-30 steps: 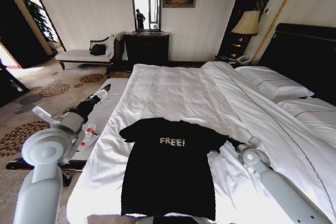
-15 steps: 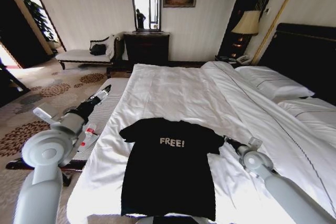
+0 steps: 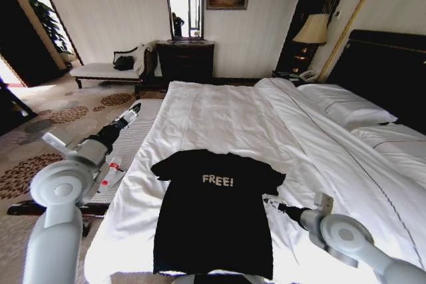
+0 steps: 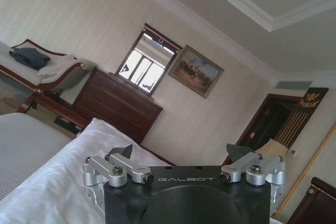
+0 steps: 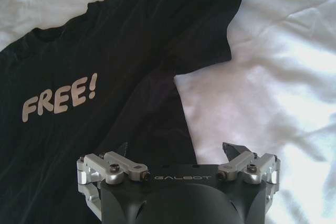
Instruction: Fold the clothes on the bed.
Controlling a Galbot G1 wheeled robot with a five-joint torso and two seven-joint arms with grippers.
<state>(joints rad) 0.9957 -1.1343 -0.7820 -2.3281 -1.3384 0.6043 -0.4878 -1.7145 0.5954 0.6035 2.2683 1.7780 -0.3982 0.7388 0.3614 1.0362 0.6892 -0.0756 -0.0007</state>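
The clothes, a black T-shirt (image 3: pixel 213 217) with white "FREE!" lettering, lie flat, chest up, on the near part of the bed's white duvet (image 3: pixel 226 111). My right gripper (image 3: pixel 269 201) is at the shirt's right edge, just below the right sleeve. In the right wrist view it (image 5: pixel 177 149) stands open, one finger over the shirt (image 5: pixel 105 51) and the other over the duvet (image 5: pixel 273 77), holding nothing. My left gripper (image 3: pixel 135 109) is raised to the left of the bed, over the bench. The left wrist view shows it (image 4: pixel 181 153) open and empty.
A long white-cushioned bench (image 3: pixel 130 141) runs along the bed's left side, with a small clear bottle with a red label (image 3: pixel 111 171) on it. Pillows (image 3: pixel 346 104) and a dark headboard (image 3: pixel 389 71) are at the right. A chaise (image 3: pixel 106 70), dresser (image 3: pixel 185 61) and lamp (image 3: pixel 313 30) line the far wall.
My right arm has drawn back toward the bed's near edge, and its gripper has moved from beside the right sleeve down to the shirt's side. The left arm has barely moved.
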